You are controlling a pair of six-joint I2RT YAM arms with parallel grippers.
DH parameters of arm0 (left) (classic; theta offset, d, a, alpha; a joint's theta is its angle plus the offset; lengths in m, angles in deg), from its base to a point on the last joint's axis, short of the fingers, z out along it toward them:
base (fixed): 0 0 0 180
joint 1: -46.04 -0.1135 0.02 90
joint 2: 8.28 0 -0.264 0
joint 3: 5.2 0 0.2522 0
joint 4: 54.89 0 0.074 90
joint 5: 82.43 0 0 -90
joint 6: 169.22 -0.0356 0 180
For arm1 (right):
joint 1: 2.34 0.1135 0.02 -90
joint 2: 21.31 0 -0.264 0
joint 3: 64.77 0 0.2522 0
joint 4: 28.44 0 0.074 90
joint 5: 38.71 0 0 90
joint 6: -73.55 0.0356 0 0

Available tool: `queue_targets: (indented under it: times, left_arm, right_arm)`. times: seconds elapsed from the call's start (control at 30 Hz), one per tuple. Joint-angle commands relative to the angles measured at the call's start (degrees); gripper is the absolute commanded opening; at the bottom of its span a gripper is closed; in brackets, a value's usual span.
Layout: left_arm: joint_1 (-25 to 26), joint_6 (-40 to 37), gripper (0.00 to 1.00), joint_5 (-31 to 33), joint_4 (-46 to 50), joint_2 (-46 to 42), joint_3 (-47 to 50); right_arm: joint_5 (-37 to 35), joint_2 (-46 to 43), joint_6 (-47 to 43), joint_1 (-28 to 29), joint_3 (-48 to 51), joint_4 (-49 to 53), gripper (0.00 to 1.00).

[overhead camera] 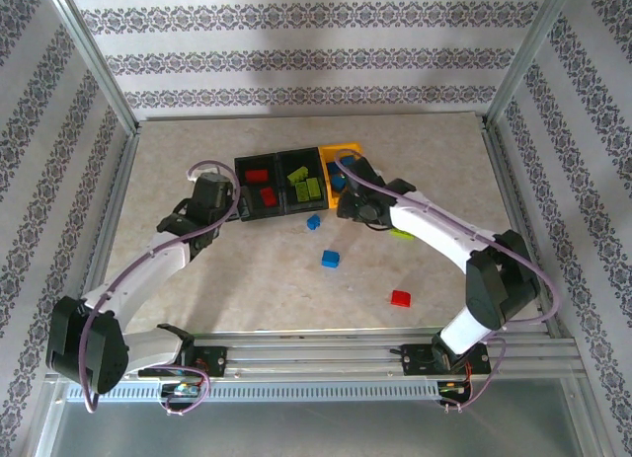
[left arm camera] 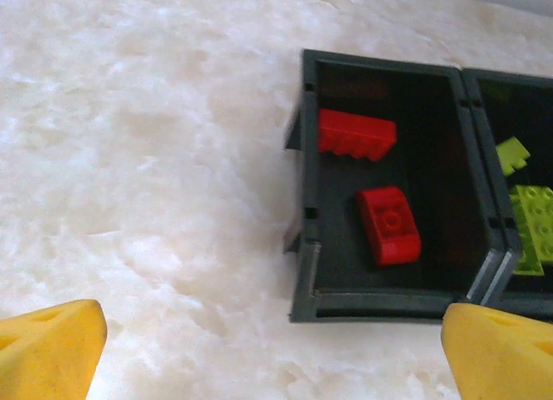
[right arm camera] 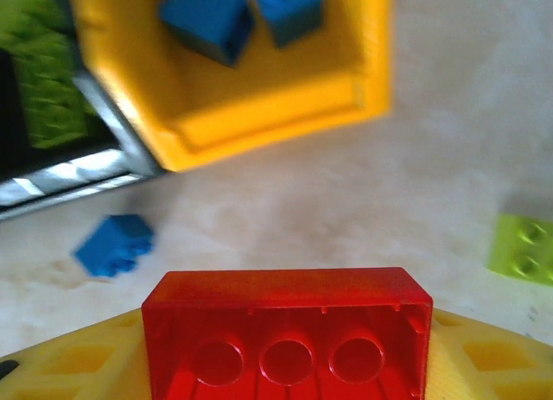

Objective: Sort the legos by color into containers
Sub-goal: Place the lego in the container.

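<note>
- Left black bin (left arm camera: 302, 244): two red bricks (left arm camera: 389, 225); middle black bin (left arm camera: 494, 244): lime bricks (left arm camera: 536, 227); yellow bin (right arm camera: 259, 119): blue bricks (right arm camera: 207, 20).
- Right pincer (right arm camera: 285, 378) grasps a held red brick (right arm camera: 287, 322) near the yellow bin, long axis crosswise, hollow underside facing the wrist camera.
- Left pincer (left arm camera: 276, 348) released.

Pale marbled table (overhead camera: 247, 279); striped patterned walls (overhead camera: 296, 42); aluminium frame (overhead camera: 93, 52).

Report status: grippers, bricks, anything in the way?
Right gripper shut on red brick, near yellow bin. Left gripper open, empty, beside left black bin holding reds. Four bricks loose on table. Left gripper may crowd drop.
</note>
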Motion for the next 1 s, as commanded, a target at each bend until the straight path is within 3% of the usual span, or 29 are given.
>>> queue_targets:
  times: [0.0,0.37,0.7,0.97]
  left_arm:
    - [-2.9,2.6,0.99,0.6,2.3,-2.1,1.7]
    - [-9.8,6.4,0.99,-4.6,2.9,-4.3,6.1]
    - [-10.6,6.4,1.00,-5.2,2.4,-5.8,7.9]
    - [-10.7,6.7,1.00,-6.4,1.4,-5.5,8.3]
  right_arm:
    - [-0.7,4.5,-3.5,2.7,-6.5,0.5,0.50]
    - [0.0,22.9,-13.2,9.9,-31.3,1.9,0.50]
    - [-0.4,38.7,-19.9,12.1,-52.3,4.9,0.50]
    - [-0.4,46.4,-22.0,12.1,-62.4,7.2,0.52]
